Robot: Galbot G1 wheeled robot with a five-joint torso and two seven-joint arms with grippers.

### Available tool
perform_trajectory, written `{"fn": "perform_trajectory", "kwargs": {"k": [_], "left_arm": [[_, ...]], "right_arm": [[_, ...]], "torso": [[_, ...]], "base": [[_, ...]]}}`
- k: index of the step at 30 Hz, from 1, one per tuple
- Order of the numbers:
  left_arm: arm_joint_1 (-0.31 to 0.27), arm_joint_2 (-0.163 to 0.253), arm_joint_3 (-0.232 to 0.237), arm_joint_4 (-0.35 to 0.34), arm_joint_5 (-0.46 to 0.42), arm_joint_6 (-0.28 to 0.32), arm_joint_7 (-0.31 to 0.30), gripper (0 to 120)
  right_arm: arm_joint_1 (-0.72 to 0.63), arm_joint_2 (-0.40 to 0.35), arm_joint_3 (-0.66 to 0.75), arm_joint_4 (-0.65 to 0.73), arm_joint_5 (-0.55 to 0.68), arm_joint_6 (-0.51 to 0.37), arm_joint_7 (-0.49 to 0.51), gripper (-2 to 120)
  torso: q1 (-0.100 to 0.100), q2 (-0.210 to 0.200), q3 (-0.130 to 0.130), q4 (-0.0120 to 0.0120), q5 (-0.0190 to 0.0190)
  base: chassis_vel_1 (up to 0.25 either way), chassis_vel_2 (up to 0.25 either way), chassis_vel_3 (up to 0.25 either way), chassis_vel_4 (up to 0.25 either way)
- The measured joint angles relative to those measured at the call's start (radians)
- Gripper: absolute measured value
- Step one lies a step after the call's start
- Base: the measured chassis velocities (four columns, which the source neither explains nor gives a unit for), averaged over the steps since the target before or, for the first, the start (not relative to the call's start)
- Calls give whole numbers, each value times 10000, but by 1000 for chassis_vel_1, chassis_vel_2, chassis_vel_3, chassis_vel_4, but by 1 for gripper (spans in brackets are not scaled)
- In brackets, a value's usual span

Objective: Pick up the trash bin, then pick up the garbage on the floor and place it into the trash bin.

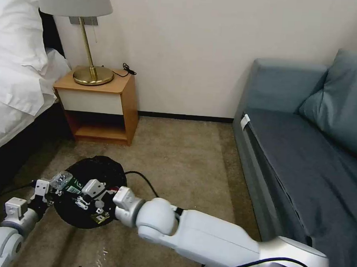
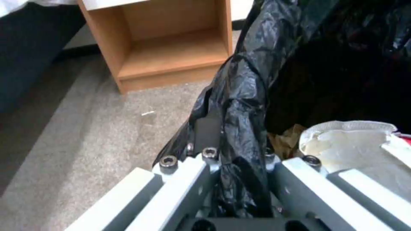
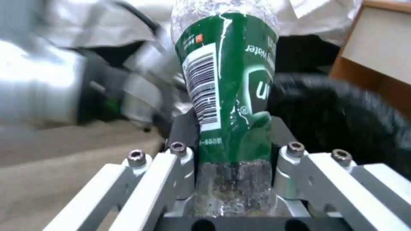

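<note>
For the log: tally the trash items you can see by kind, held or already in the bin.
Clear bottle with green label, held in the right gripper: 1
Crumpled brown paper in the trash bin: 1
White wrapper in the bin: 1
Total: 3
The left gripper clamps the bin's bag-lined rim.

Beige carpet (image 1: 185, 162), cream wall (image 1: 184, 41); wooden nightstand (image 1: 101, 104) with brass lamp (image 1: 89, 35) beside white-sheeted bed (image 1: 13, 67); blue-grey sofa (image 1: 306, 149) opposite.
</note>
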Motion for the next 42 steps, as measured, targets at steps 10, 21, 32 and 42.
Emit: {"fn": "perform_trajectory", "kwargs": {"k": [10, 21, 32, 42], "left_arm": [[-151, 139, 92, 132, -107, -23, 67, 0], [-68, 139, 70, 89, -193, 1, 19, 0], [83, 97, -2, -141, -705, 387, -665, 0], [-40, -325, 92, -878, -3092, 1353, -2559, 0]], "right_arm": [[-119, 677, 30, -2297, -657, 1671, 605, 33], [-179, 453, 66, -1921, -752, 1792, 759, 70], [-235, 149, 463, -947, -627, 1527, 1279, 99], [-329, -892, 2582, 1040, -18, 725, 1628, 100]], "torso": [[0, 0, 1, -3, 2], [0, 0, 0, -2, 2], [0, 0, 0, -1, 3], [1, 0, 0, -3, 5]], "base": [[0, 0, 0, 0], [0, 0, 0, 0], [0, 0, 0, 0], [0, 0, 0, 0]]}}
